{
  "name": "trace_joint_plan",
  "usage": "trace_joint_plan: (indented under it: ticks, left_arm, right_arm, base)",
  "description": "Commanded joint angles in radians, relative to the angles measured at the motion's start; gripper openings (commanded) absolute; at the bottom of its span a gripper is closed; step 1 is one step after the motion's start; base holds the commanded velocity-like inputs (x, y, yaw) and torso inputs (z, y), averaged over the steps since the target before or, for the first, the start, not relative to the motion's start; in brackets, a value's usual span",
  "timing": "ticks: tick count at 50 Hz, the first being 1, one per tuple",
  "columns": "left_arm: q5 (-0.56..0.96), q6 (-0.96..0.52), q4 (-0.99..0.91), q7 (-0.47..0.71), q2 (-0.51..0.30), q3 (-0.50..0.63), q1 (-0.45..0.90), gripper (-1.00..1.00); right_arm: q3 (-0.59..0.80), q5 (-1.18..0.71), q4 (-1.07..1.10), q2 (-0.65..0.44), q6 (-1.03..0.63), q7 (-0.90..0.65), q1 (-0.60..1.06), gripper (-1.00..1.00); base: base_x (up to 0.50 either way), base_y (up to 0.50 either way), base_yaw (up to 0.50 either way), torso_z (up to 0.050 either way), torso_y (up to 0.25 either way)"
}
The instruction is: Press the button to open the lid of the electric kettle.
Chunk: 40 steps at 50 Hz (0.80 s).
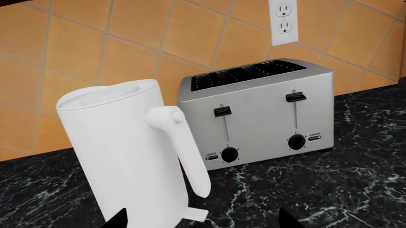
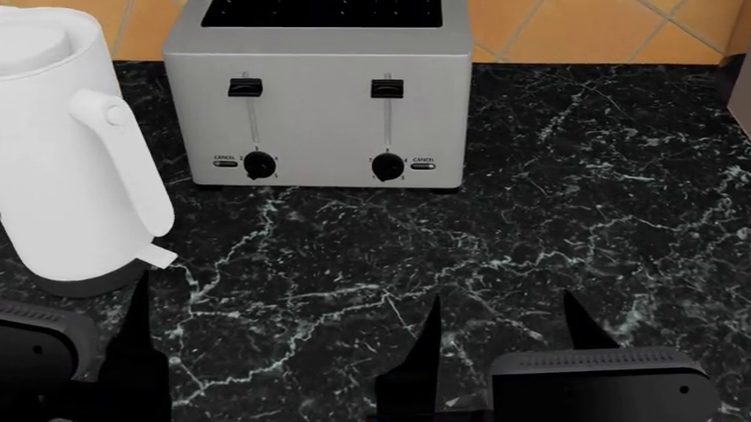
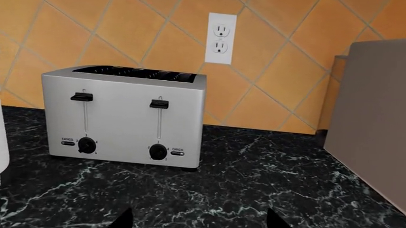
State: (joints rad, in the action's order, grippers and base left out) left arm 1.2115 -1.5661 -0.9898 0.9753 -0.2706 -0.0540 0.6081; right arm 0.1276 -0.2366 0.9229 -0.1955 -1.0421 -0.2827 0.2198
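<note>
The left gripper [image 2: 70, 352] hangs low at the near left with its dark fingers spread, grasping nothing; in its wrist view only the two fingertips show, wide apart. It sits just in front of the electric kettle [image 2: 65, 149], which stands at the far left on the black marble counter [image 2: 528, 220]. The button [image 2: 116, 113] is the small round white cap at the top of the handle [image 2: 135, 176], facing right and toward the robot. The lid [image 1: 108, 93] looks closed. The right gripper [image 2: 499, 338] waits near the middle, also released and empty.

Judging by this, the left arm needs to rise to handle-top height and press with one fingertip squarely, pushing toward the kettle body so the jug does not tip or slide.

A toaster [image 2: 317, 97] stands just right of the kettle, so little room lies between them. The near counter is open. A tiled wall [image 1: 127, 38] with an outlet [image 1: 284, 19] closes the far side.
</note>
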Motion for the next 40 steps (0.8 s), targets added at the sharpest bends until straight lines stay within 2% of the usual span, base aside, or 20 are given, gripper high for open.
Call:
trace_joint_plan:
  ticks: [1,17,19,23,24,33,36,40]
  left_arm:
    - [0.113,0.043,0.033,0.067,-0.010,-0.002,0.023,1.00]
    - [0.178,0.080,0.051,0.135,-0.041,0.021,0.027,1.00]
    - [0.218,0.073,0.057,0.172,-0.043,0.025,0.036,1.00]
    - [0.452,0.092,0.097,0.399,-0.064,0.091,0.114,1.00]
    - [0.487,0.106,0.101,0.437,-0.071,0.106,0.130,-1.00]
    - [0.581,0.170,0.115,0.557,-0.096,0.177,0.198,-1.00]
    - [0.577,0.168,0.133,0.588,-0.117,0.235,0.244,-1.00]
    - [0.540,0.172,0.163,0.556,-0.114,0.244,0.261,-1.00]
  right_arm:
    - [0.003,-0.006,0.017,0.004,-0.001,0.018,-0.011,1.00]
    - [0.003,-0.017,0.023,-0.003,-0.004,0.007,-0.009,1.00]
    - [0.004,-0.018,0.028,-0.004,-0.010,0.004,-0.007,1.00]
    - [-0.004,-0.025,0.028,0.000,-0.009,0.001,-0.007,1.00]
    - [-0.006,-0.027,0.035,0.001,-0.017,-0.001,-0.005,1.00]
    - [-0.005,-0.035,0.038,-0.004,-0.020,-0.007,-0.001,1.00]
    - [-0.002,-0.037,0.033,-0.007,-0.014,-0.006,-0.002,1.00]
    - [0.001,-0.033,0.001,-0.014,0.032,0.001,-0.022,1.00]
  base:
    - [0.33,0.00,0.00,0.000,0.000]
    - [0.30,0.00,0.00,0.000,0.001]
    - [0.25,0.00,0.00,0.000,0.000]
    - [0.00,0.00,0.00,0.000,0.000]
    - [0.00,0.00,0.00,0.000,0.000]
    - [0.00,0.00,0.00,0.000,0.000]
    - [0.00,0.00,0.00,0.000,0.000]
    - [0.00,0.00,0.00,0.000,0.000]
